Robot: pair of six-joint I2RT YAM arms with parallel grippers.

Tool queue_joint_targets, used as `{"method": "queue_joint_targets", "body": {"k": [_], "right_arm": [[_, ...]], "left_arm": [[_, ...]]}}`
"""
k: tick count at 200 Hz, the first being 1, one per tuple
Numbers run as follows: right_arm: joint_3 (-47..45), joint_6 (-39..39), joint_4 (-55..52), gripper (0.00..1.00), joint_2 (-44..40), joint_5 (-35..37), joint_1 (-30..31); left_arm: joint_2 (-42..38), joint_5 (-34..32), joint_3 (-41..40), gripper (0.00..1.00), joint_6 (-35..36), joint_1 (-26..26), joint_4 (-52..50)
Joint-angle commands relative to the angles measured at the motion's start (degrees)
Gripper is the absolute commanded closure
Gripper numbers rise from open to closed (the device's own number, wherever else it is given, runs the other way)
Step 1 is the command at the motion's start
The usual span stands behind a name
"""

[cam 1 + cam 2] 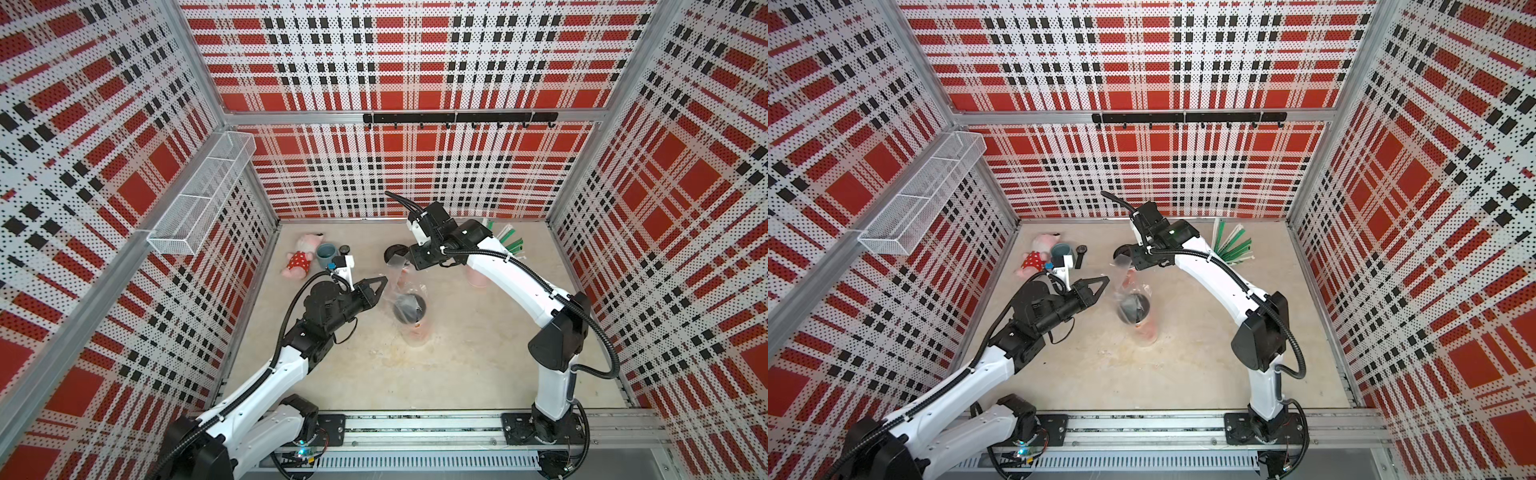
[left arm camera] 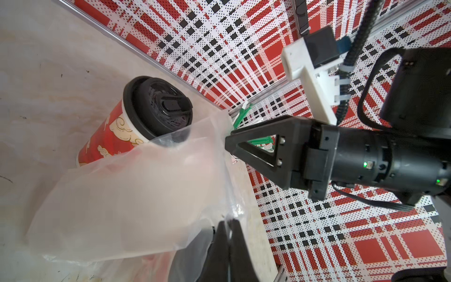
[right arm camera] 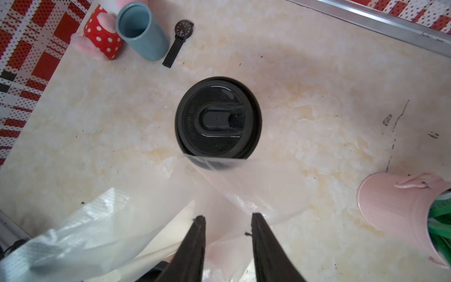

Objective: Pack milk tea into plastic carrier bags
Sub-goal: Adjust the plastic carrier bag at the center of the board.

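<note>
In the middle of the worktop a milk tea cup stands in a carrier bag — left claw pinched shut on its film; right claw part-open, over the second cup.

red cloud-print cup, black lid, blue-grey mug, red plaid walls

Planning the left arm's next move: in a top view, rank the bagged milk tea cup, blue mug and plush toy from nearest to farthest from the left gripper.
1. The bagged milk tea cup: just to the right of the left gripper.
2. The blue mug: farther back, to its left.
3. The plush toy: beyond the mug, farthest left.
</note>
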Motion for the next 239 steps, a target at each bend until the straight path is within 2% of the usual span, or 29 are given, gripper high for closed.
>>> {"method": "queue_joint_targets", "body": {"k": [1, 32, 92, 128, 186, 239], "right_arm": [[1.98, -0.84, -1.22, 0.62, -0.54, 2.27, -0.29], [0.73, -1.03, -0.18, 0.60, -2.57, 0.56, -0.28], [-5.45, 0.03, 6.26, 0.37, -6.13, -8.32, 0.06], [-5.83, 0.30, 6.08, 0.29, -5.18, -7.67, 0.67], [-3.20, 0.40, 4.24, 0.27, -2.31, -7.80, 1.61], [-2.06, 2.20, 0.29, 0.25, -1.42, 1.82, 3.64]], "left_arm": [[-1.57, -1.37, 0.73, 0.99, 1.67, 0.87, -1.96], [-1.81, -1.83, 0.69, 0.99, 2.07, 1.08, -2.60], [-3.04, -1.77, -1.11, 0.98, 1.73, 1.38, -0.96], [-3.02, -0.83, -1.90, 0.93, 1.28, 1.26, 0.90], [-2.81, 0.09, -1.63, 0.90, 1.27, 1.26, 1.59], [-2.82, 0.21, -1.70, 0.88, 1.37, 1.27, 1.70]]}}
